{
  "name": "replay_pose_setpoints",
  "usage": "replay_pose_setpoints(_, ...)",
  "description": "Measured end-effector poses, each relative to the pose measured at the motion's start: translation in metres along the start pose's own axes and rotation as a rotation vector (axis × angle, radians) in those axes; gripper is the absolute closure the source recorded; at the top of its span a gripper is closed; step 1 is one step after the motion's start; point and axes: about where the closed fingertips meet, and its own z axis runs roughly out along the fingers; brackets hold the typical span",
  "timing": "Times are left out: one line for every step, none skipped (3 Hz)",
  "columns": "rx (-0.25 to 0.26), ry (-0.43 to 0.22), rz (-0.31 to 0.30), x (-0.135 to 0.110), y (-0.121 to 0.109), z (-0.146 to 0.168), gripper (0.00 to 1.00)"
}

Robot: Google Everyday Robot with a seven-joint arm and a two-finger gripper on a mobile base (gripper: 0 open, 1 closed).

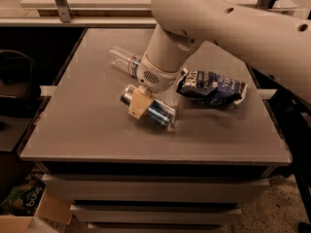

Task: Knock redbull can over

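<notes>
The redbull can [156, 111], blue and silver, lies on its side on the grey table top [97, 130], pointing from upper left to lower right. My gripper [139, 104] reaches down from the big white arm and sits right over the can's left part, one tan finger [138, 105] in front of it.
A clear plastic water bottle [121, 58] lies on its side behind the gripper. A dark blue chip bag [211, 87] lies to the right of the can. The table's front edge is some way from the can. Drawers sit below the top.
</notes>
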Motion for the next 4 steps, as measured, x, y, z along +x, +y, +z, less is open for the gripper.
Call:
replay_pose_setpoints(-0.012, -0.002, 0.002, -0.001, 0.001, 0.002, 0.13)
replay_pose_setpoints(-0.025, -0.005, -0.002, -0.004, 0.002, 0.002, 0.00)
replay_pose_setpoints(-0.026, -0.016, -0.015, -0.007, 0.003, -0.004, 0.00)
replay_pose_setpoints(-0.003, -0.041, -0.046, -0.012, 0.006, -0.024, 0.00)
